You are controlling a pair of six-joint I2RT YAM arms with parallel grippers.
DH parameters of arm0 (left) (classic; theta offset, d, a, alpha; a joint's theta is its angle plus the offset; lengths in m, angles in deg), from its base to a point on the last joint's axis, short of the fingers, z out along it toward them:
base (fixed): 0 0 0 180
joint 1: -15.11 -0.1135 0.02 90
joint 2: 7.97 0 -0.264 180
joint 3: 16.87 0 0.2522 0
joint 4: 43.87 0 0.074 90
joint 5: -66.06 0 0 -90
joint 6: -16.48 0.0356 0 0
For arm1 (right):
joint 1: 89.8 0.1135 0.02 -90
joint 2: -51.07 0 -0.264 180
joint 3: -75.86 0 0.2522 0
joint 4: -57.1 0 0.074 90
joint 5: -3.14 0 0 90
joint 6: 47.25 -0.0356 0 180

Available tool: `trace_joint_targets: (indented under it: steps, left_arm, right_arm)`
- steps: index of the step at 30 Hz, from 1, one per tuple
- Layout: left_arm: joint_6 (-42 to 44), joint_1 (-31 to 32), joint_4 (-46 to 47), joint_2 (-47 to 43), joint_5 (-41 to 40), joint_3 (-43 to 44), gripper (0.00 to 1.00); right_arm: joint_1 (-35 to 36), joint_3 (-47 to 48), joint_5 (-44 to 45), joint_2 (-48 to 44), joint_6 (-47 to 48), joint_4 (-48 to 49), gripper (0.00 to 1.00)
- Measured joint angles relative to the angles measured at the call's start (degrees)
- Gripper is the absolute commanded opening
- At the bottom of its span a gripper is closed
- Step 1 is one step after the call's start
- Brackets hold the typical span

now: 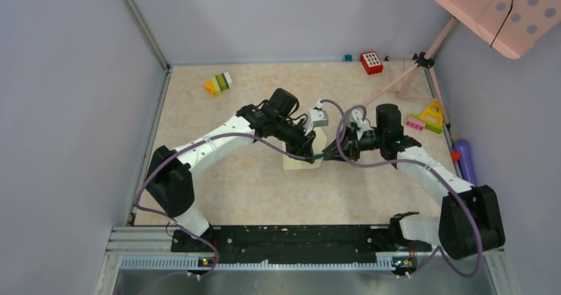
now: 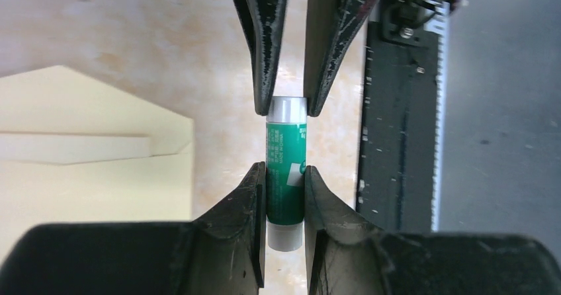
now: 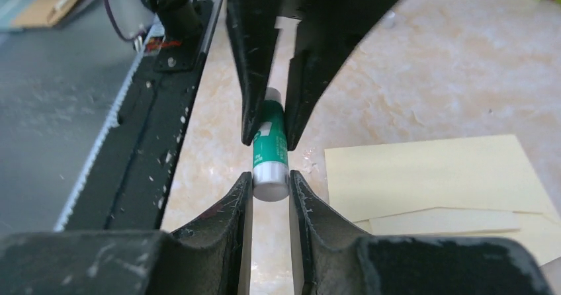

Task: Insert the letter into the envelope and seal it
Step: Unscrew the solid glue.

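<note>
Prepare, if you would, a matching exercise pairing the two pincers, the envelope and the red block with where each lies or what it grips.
Things:
A. left pincer
B. right pincer
C. envelope
D. red block

States or places:
1. lies flat on the table, beside the pincers
2. sits at the table's far edge, by the back wall
3. grips the green body of the glue stick
4. grips the glue stick's pale cap

Pairs: A-3, B-4, C-1, D-2
</note>
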Motion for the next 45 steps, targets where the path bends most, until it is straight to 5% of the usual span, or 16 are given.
trace_joint_targets:
  steps: [10, 17, 20, 23, 35, 45]
  left_arm:
    - [0.02, -0.46, 7.41, -5.97, -16.39, -2.14, 0.0]
    - [0.02, -0.02, 9.22, -5.86, -17.18, -3.02, 0.0]
    - [0.02, -0.07, 8.81, -5.64, -15.82, -3.02, 0.0]
    - [0.11, -0.04, 7.89, -5.49, -12.59, -2.99, 0.0]
    - [0.22, -0.04, 3.06, 0.02, 3.54, -1.81, 0.0]
    - [-0.04, -0.04, 1.68, 2.89, 8.04, 0.13, 0.0]
  right_arm:
    - [-1.68, 17.86, -0.61, 19.87, -39.56, 0.76, 0.09]
    - [-2.93, 18.29, -2.95, 22.73, -48.52, 1.31, 0.44]
    - [-3.08, 18.27, -3.23, 21.18, -43.69, -0.42, 0.59]
    - [-3.08, 18.08, -2.93, 17.64, -33.2, -4.22, 0.64]
    - [-3.06, -7.19, -0.02, -7.52, -7.8, 15.06, 0.49]
    - [-2.54, -7.56, -1.81, -10.54, 20.61, 1.7, 0.43]
